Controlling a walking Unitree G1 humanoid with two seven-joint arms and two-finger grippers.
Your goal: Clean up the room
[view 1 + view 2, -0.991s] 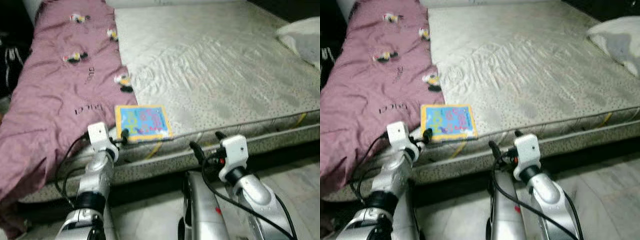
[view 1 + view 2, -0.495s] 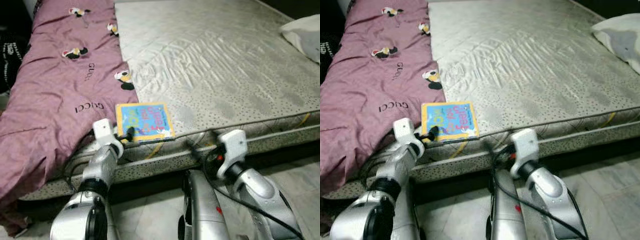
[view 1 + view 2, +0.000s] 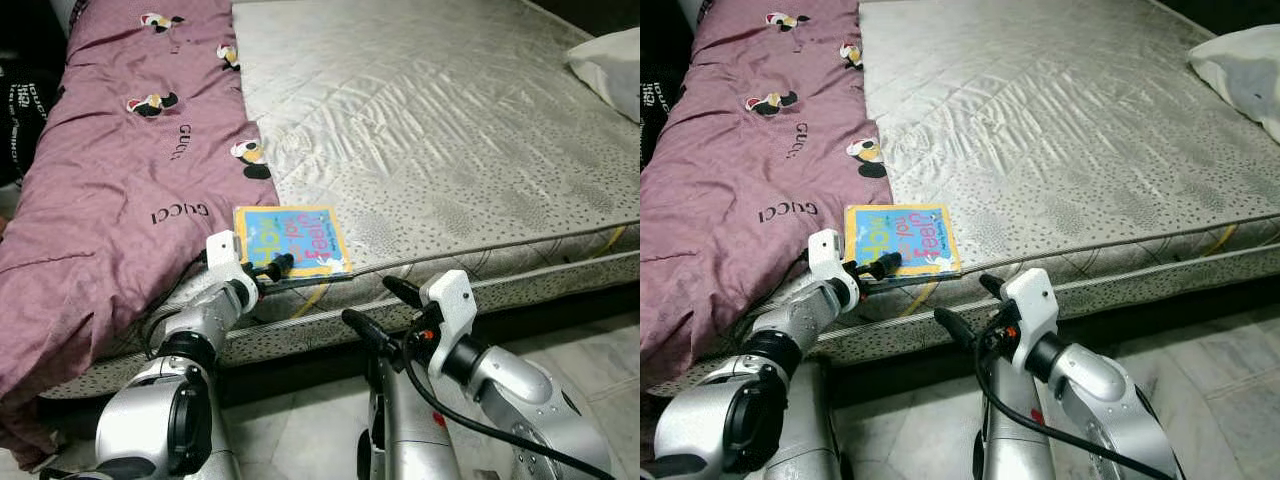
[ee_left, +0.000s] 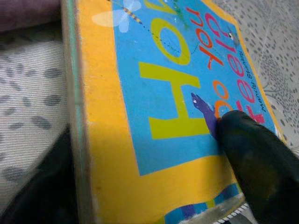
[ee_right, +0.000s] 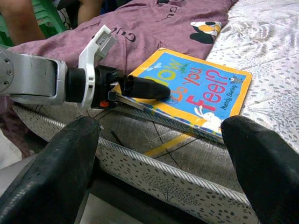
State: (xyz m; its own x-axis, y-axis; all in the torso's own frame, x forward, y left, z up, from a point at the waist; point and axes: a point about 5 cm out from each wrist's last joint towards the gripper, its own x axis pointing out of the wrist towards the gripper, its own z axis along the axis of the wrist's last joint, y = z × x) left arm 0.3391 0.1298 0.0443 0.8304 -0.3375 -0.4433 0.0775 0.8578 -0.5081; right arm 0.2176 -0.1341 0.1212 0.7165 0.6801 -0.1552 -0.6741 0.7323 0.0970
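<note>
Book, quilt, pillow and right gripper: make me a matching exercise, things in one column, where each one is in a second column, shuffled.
Things:
1. book
2. quilt
3. pillow
4. right gripper

Places:
A. far right corner of the mattress
B. spread over the mattress's left side
C. open, in front of the mattress edge
D. at the near mattress edge, with the left gripper open around its corner

Pairs: 1-D, 2-B, 3-A, 4-C

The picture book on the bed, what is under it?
The picture book lies on the grey mattress, its left edge by the purple blanket. The left tool is open around its near edge, one finger below. Whatever lies beneath the cover is hidden.
</note>
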